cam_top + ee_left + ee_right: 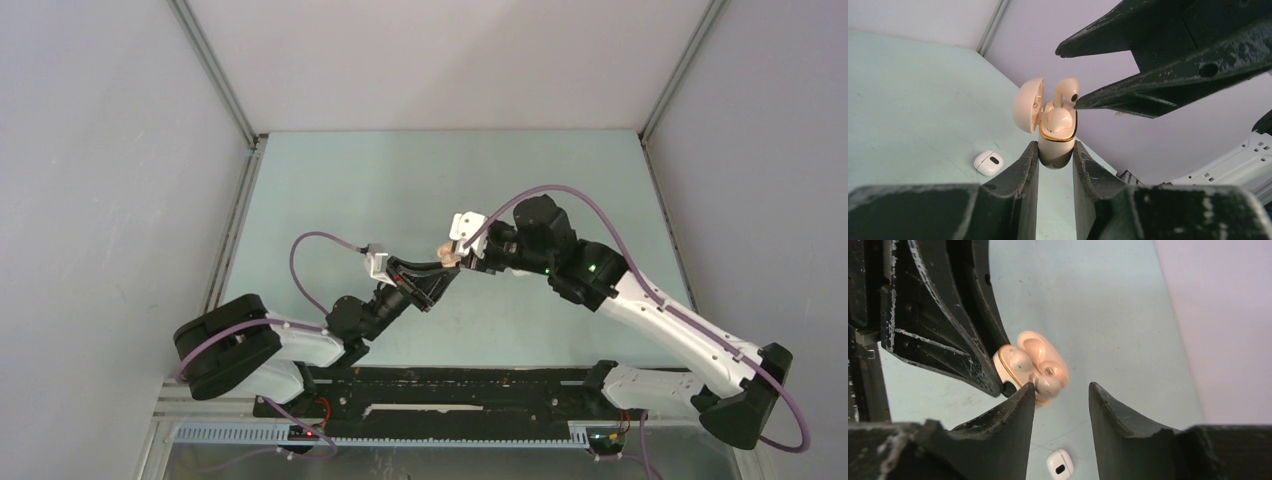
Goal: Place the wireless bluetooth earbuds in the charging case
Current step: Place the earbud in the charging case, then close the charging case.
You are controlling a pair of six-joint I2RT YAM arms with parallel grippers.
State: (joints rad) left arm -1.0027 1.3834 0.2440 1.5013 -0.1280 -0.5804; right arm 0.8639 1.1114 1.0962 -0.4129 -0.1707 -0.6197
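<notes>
1. We see the left gripper (1055, 146) closed tight on the lower half of the beige charging case (1055, 154), one finger on each side of it.
2. The case stands upright in that grip, with its lid (1027, 105) swung open to the left in the left wrist view.
3. One beige earbud (1058, 120) sits down in the case, its rounded back showing just above the gold rim.
4. A second beige earbud (1068, 90) stands taller beside the first. Its stem goes down into the case and its head is well above the rim, so it is not fully seated.
5. The right gripper (1060, 392) has its jaws parted, with a clear gap between them and nothing clamped.
6. The tip of one right finger (1083, 102) touches the side of the raised earbud, while the other finger stands apart from it.
7. From above, we see both arms meeting over the middle of the pale green table (330, 190), gripper tips nearly touching around the case.
8. A small white rounded piece (988, 162) with a dark oval mark lies alone on the table, well apart from the case. We cannot tell whether it is an earbud or a case.
</notes>
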